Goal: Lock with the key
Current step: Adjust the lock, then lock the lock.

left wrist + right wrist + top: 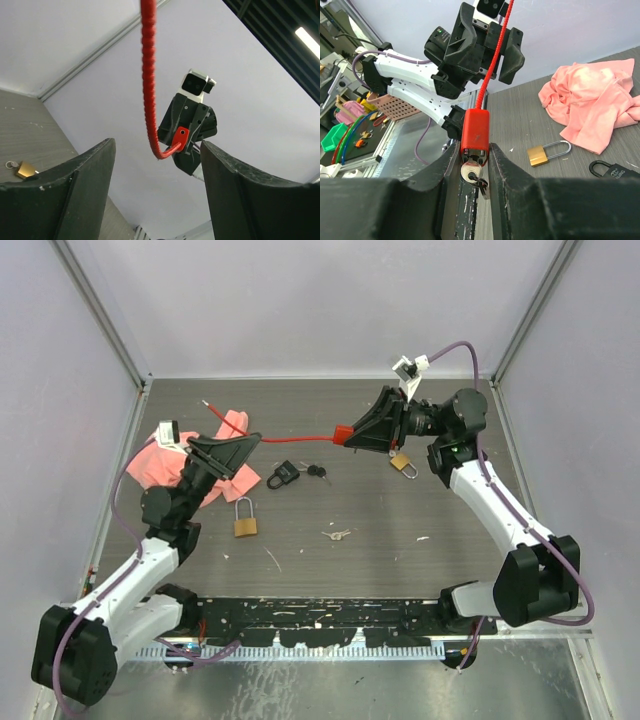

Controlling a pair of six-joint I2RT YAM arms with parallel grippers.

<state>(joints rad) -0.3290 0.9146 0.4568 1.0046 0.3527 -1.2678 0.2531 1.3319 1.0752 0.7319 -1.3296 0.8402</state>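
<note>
Red lock body sits clamped betw. the fingers of the right gripper, raised off the table. Key is seated in its lower end, w/ a ring hanging beneath. R jaws are closed down on the body's two sides.

Cable, also red, leaves the body's top and runs across to the left gripper, passing betw. its fingers. L jaws stand wide apart; no grip evident, contact w/ cable cannot be confirmed.

On table:
- brass padlock near L arm
- black padlock mid-table
- second brass padlock just below R gripper in top view
- loose key set centre
- pink cloth far left
</note>
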